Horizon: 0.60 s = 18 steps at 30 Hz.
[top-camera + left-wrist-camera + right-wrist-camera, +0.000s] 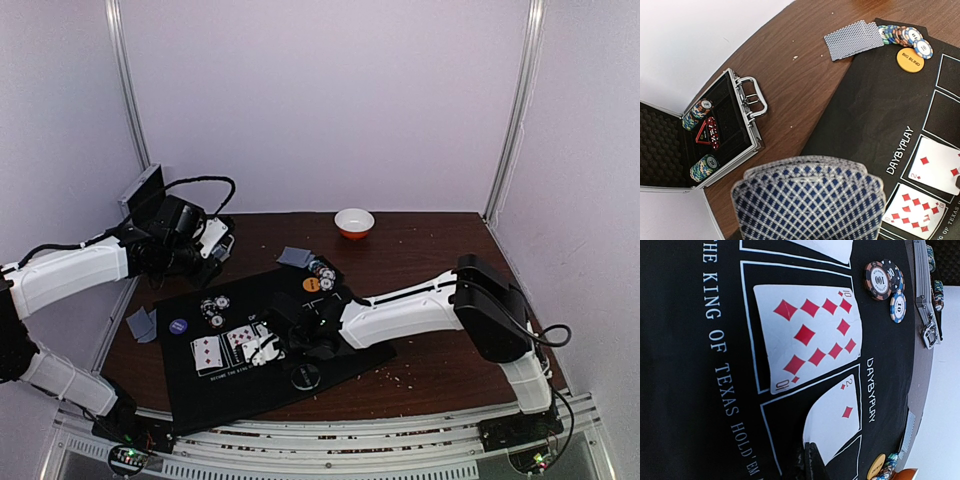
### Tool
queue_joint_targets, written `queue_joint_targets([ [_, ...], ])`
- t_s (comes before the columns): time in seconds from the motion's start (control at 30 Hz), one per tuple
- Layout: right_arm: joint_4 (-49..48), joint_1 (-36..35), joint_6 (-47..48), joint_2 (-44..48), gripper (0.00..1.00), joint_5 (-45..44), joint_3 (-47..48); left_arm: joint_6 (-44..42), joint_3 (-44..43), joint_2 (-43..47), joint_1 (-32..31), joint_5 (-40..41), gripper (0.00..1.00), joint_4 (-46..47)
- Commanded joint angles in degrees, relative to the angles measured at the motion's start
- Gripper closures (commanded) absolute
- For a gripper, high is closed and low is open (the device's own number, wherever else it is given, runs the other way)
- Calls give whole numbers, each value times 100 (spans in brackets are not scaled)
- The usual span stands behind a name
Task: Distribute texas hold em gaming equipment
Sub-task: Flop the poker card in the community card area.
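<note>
1. The white, red-pipped two of diamonds (840,412) lies face up inside a white-outlined box of the black fabric mat (685,390). Its long axis runs along the box and across the row of boxes.
2. The right gripper (809,461) stands at the near corner of this card with its jaws closed tip to tip. We cannot tell whether they pinch the card or merely rest on it.
3. The ten of diamonds (810,335) lies in the neighbouring box, apart from the two by the printed line. A third face-up card (825,247) fills the box beyond.
4. On the other side of the two, the next empty box (946,117) is bare. We judge it the target for the coming card.
5. The supply is the stack of blue-lattice-backed cards (810,200), slightly fanned and clamped in the left gripper (213,240). It sits well apart from the right jaws, at the far left of the table near the open aluminium case (752,132).
6. The right arm is the nearer to the boxes. We judge that it must lift clear of the two of diamonds without dragging it off square, then cross to the stack.
</note>
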<state>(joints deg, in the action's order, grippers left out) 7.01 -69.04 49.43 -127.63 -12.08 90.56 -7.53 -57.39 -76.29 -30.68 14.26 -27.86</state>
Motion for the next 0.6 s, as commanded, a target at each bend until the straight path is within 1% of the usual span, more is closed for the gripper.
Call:
queue_joint_targets([
  [0.0, 386, 4, -288, -65, 100, -34, 152, 23, 35, 173, 61, -69, 53, 295],
  [0.23, 427, 4, -521, -55, 100, 86, 147, 15, 26, 150, 56, -103, 53, 297],
  [0.57, 363, 9, -403, -209, 100, 169, 300, 4, 33, 158, 54, -105, 53, 296],
])
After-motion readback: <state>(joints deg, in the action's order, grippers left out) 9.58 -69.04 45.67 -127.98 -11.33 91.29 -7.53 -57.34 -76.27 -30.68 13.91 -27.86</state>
